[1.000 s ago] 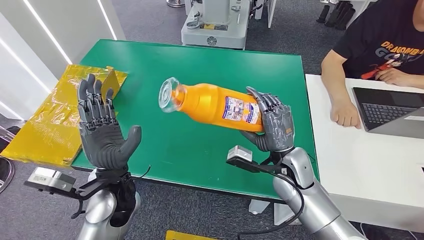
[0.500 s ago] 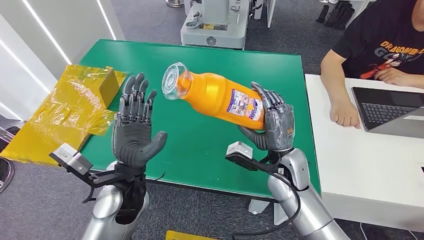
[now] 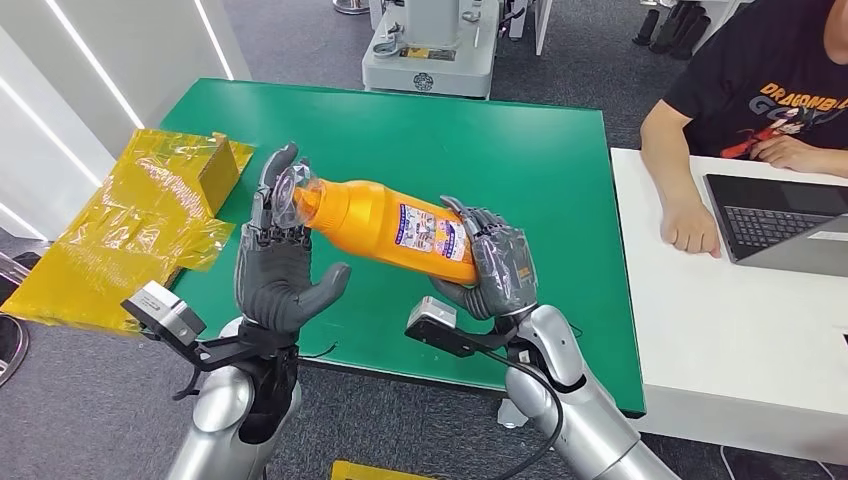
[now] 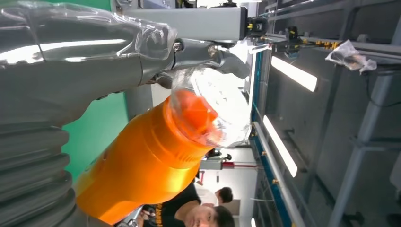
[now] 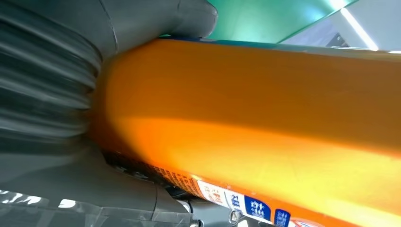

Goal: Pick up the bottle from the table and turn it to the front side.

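My right hand [image 3: 495,270] grips the base of an orange bottle [image 3: 370,215], held on its side above the green table [image 3: 430,130]. The bottle's white and blue label [image 3: 430,232] faces up, and its clear cap [image 3: 290,190] points toward my left hand [image 3: 275,270]. That hand stands upright with its palm toward the bottle, its fingers [image 3: 270,195] spread right behind the cap and its thumb apart from the bottle. In the left wrist view the clear cap [image 4: 208,113] lies close to the fingers [image 4: 208,52]. The right wrist view shows the orange bottle [image 5: 260,109] pressed against my palm.
Crumpled yellow bags [image 3: 130,230] and a small yellow box [image 3: 215,165] lie at the table's left edge. A person [image 3: 760,90] sits at a white table [image 3: 720,330] on the right with a laptop [image 3: 770,215]. A grey machine [image 3: 430,45] stands beyond the far edge.
My right hand has carried the bottle left and lower, toward my left hand. The left hand has moved right until its fingers stand behind the cap.
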